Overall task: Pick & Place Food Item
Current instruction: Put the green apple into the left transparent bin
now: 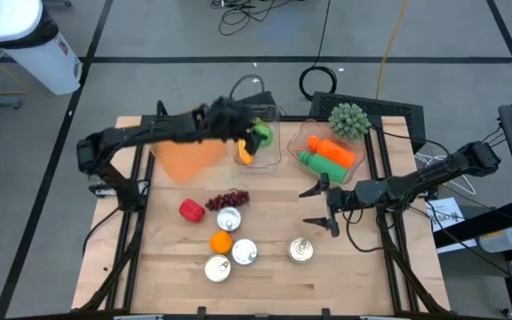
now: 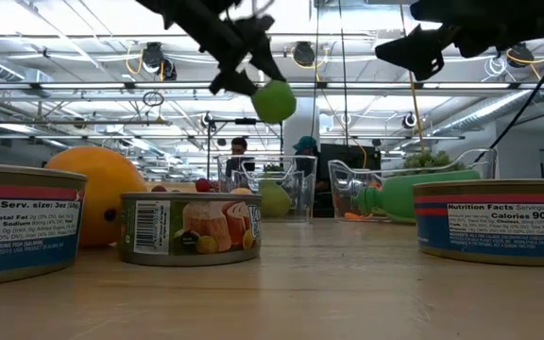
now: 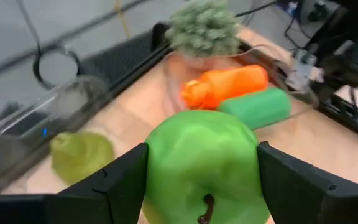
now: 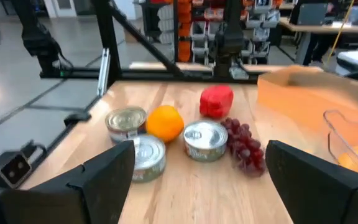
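Left gripper (image 1: 254,135) holds a green apple (image 3: 201,163) in the air above a clear bin (image 1: 269,160); right gripper (image 1: 320,204) hangs empty over the bare wood.

The apple is smooth, glossy and round, with a dark stem in its dimple; the two dark fingers (image 3: 122,180) clamp it on opposite sides; in the low view it hangs clear of the table (image 1: 265,267), above the clear bin, which already contains a duller green fruit (image 3: 81,155); the neighbouring clear bin (image 1: 363,169) has an orange bottle (image 3: 229,85), a green bottle (image 3: 257,106) and a spiky grey-green ball (image 3: 204,26); the left arm stretches across from the table's left edge; the right gripper's jaws stand wide apart, holding nothing, facing ribbed metal cans (image 4: 205,140), an orange (image 4: 165,122), a red pepper (image 4: 216,101) and dark grapes (image 4: 245,146).
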